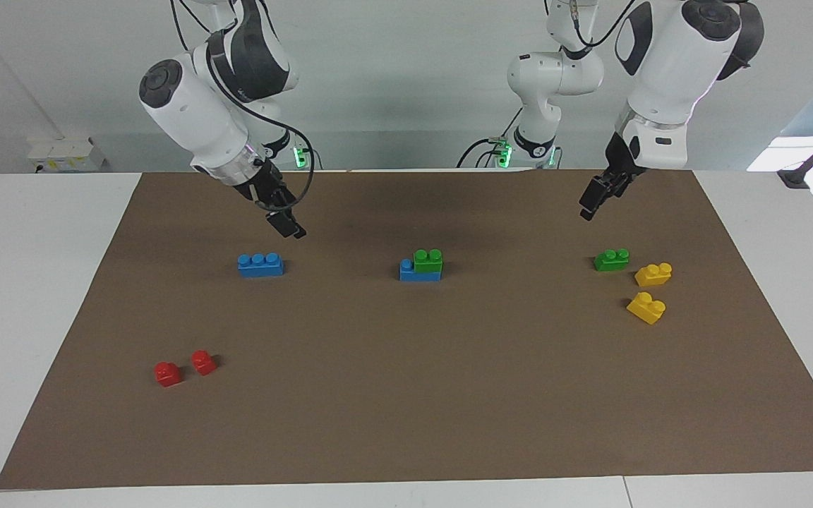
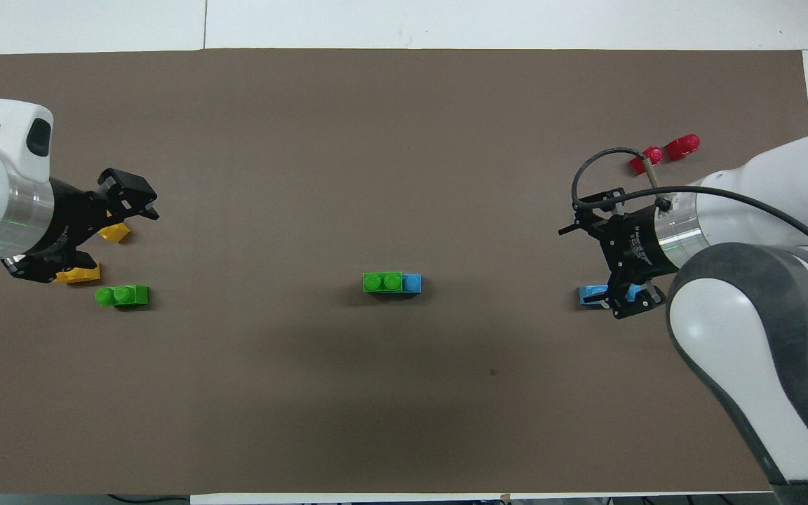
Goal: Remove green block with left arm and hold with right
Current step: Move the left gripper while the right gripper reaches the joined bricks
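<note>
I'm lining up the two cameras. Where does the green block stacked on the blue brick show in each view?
Facing view: the green block sits mid-mat on the blue brick, over that brick's end toward the left arm's side.
Overhead view: the green block is at mid-picture, and one blue stud shows beside it.
Shared landmark: the pair of red blocks, toward the right arm's end.
</note>
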`<state>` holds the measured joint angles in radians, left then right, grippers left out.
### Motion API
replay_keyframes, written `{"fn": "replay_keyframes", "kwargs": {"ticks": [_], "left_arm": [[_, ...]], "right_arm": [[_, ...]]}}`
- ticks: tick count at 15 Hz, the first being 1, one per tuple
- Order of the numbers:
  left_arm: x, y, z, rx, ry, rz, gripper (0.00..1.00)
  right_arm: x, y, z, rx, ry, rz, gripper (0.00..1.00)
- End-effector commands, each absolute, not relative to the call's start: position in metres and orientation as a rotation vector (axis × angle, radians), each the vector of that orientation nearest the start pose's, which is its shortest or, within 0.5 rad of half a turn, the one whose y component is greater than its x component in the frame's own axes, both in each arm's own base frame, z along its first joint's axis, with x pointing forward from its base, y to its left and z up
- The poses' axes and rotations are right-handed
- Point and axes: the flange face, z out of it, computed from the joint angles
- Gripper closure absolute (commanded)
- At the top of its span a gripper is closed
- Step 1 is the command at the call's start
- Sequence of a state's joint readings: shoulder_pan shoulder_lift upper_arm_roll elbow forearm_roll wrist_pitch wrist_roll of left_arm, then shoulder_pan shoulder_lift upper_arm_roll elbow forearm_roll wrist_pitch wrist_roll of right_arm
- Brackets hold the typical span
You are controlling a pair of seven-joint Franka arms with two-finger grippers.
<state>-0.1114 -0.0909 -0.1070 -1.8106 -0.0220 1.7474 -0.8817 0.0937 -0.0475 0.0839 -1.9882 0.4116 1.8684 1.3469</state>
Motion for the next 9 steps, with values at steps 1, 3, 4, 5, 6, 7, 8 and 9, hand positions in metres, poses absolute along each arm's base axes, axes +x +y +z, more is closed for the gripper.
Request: {"fn": "replay_keyframes", "kwargs": {"ticks": [1,3,4,5,6,7,8,9], "left_arm": [[0.507,-0.149,0.559,-2.906,-1.328,-0.051,0.00],[0.497,-0.173,0.546,-2.812,-1.521,-0.040,0.00],[0.494,-0.183,0.543,-2.768,-1.607,-0.039,0.00],[0.491,-0.195,0.538,-2.721,-1.686,-0.032,0.00],[0.488,-0.207,0.533,-2.682,-1.758,-0.033,0.00],[0.484,-0.218,0.527,-2.644,-1.826,-0.033,0.00],[0.478,-0.232,0.519,-2.614,-1.879,-0.032,0.00],[0.473,-0.246,0.513,-2.594,-1.924,-0.034,0.00]], "right_arm": [[0.531,0.135,0.463,-2.129,1.877,0.550,0.00],[0.528,0.153,0.453,-2.105,1.909,0.566,0.00],[0.528,0.156,0.449,-2.072,1.935,0.576,0.00],[0.529,0.160,0.444,-2.044,1.945,0.591,0.00],[0.527,0.168,0.439,-2.041,1.940,0.602,0.00],[0.522,0.178,0.432,-2.053,1.933,0.603,0.00],[0.518,0.185,0.425,-2.045,1.943,0.597,0.00],[0.519,0.187,0.424,-2.022,1.949,0.589,0.00]]}}
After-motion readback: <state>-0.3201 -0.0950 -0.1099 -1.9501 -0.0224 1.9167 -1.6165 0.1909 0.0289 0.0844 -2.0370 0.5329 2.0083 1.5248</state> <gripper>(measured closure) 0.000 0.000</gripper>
